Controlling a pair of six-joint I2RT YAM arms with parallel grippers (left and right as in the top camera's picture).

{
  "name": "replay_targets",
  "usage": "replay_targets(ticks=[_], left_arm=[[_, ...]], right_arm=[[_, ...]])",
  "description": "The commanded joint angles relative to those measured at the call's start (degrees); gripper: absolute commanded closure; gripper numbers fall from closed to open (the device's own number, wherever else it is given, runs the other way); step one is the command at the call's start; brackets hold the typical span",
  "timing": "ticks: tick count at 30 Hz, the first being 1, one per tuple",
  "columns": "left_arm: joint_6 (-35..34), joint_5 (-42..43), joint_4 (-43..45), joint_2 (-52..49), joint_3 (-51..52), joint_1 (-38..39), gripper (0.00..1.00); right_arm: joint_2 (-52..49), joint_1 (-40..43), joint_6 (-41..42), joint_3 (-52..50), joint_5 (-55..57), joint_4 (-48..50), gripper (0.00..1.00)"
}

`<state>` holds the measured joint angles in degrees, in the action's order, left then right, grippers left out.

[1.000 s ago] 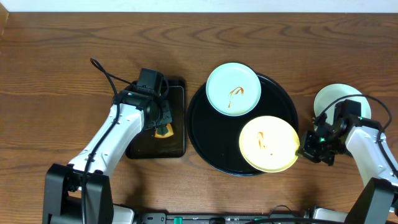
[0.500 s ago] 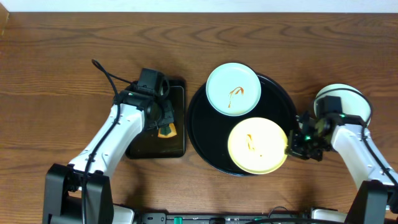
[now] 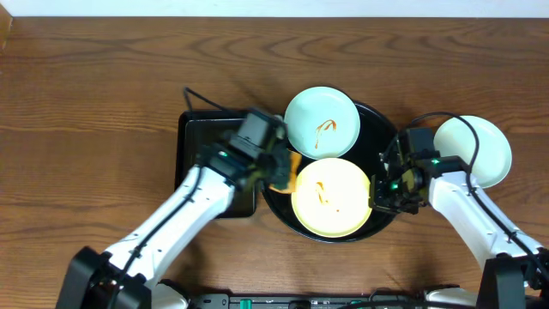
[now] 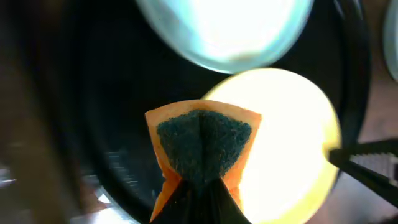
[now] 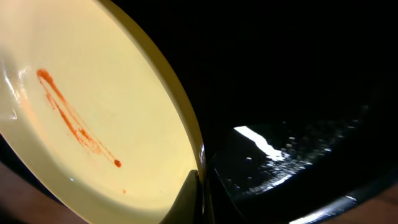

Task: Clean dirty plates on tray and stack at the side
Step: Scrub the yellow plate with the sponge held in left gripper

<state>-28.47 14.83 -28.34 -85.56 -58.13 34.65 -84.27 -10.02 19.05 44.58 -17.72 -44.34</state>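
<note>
**Table** [image 3: 86,86], wooden, seen from above.

**Tray** [image 3: 371,129]: round, black and glossy, at mid-table. All places below are given relative to it.

**Small tray** [image 3: 197,137]: rectangular, just to the left of the tray.

**Plates:**
- The yellow plate [image 3: 330,196] lies on the tray's near half and carries a thin line of sauce [image 5: 74,118].
- A mint plate [image 3: 322,122], also sauced, sits at the tray's far rim.
- A third plate [image 3: 476,150] lies on the table to the right of the tray. No sauce shows on its visible part.

**Handling:** The plates look stiff, light and smooth. They are probably brittle if dropped and likely to skate on the glossy tray under a wiping stroke. The raised rim is the only practical place to hold one.

**Sponge** [image 4: 202,146]: orange with a dark scouring face. It is soft and folds under a pinch.

**Right arm:** It reaches in from the tray's right side. The right gripper [image 5: 196,190] has its jaws drawn narrow on the yellow plate's right rim. Whether that edge is lifted cannot be told.

**Left arm:** It crosses the small tray to the tray's left part. The left gripper [image 4: 198,194] has its jaws pinched on the folded sponge. The scouring face points outward, over the yellow plate's left rim.
</note>
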Motion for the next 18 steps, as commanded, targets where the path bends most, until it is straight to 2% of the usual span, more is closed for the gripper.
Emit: replay_targets(ticks=[1, 10, 18], left_arm=[[-3.72, 0.59, 2.19, -2.16, 0.2, 4.35, 0.92], [-11.08, 0.63, 9.01, -10.01, 0.2, 14.4, 0.93], [-11.02, 0.31, 10.64, -14.99, 0.2, 17.66, 0.92]], right_arm=[[0.37, -2.14, 2.19, -0.2, 1.03, 1.16, 0.99], [0.37, -3.89, 3.23, -0.2, 1.22, 2.78, 0.99], [0.37, -3.96, 3.23, -0.2, 1.2, 2.51, 0.99]])
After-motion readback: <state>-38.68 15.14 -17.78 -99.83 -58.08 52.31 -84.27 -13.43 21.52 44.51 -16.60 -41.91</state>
